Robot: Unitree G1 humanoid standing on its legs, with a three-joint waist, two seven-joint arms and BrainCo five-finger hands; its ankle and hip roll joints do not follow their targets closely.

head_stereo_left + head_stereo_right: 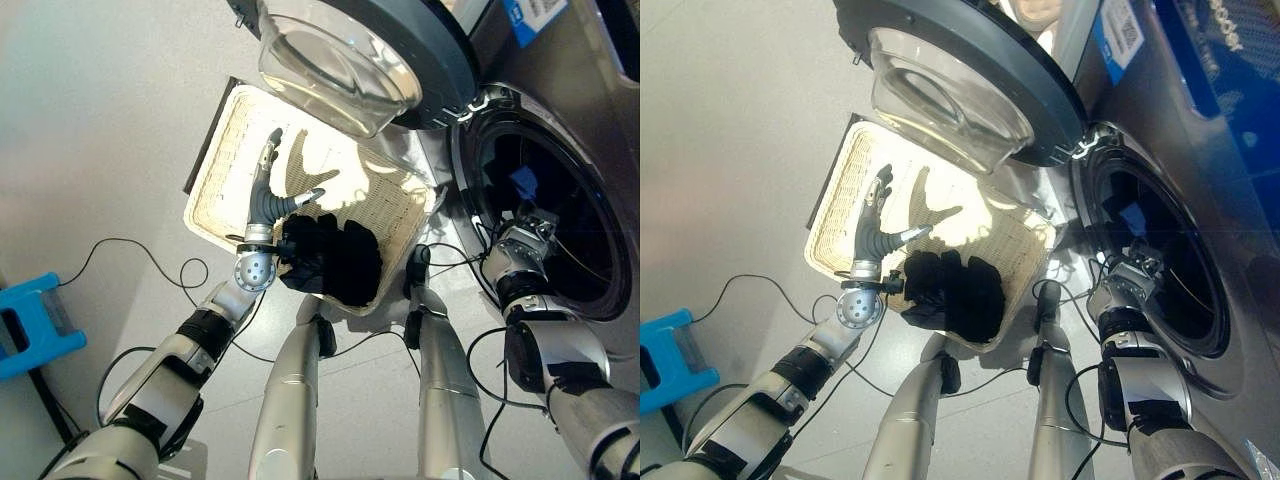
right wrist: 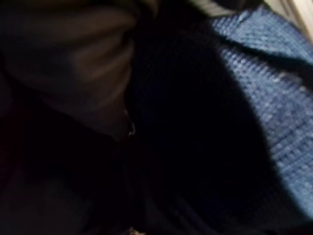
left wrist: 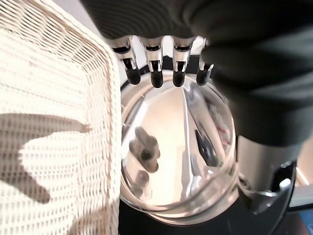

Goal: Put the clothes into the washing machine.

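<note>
Left robot hand (image 1: 268, 190) is held open over the wicker basket (image 1: 225, 150), holding nothing; right robot hand (image 1: 527, 228) is reached into the drum (image 1: 560, 220), grip cannot be told. Blue cloth (image 2: 274, 83) is seen inside; black clothes (image 1: 335, 258) are left in the basket.

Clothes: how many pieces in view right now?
2 at least. A black garment lies at the basket's near end beside the left hand. A blue garment is inside the drum, by the right hand. More may be hidden.

The scene is seen from above by both eye views, which share the wicker basket (image 1: 225, 150) at centre and the washing machine (image 1: 1160, 250) at right. The open door (image 3: 181, 161) is faced closely by the left wrist view; blue cloth (image 2: 274, 98) is met very closely by the right wrist view.
</note>
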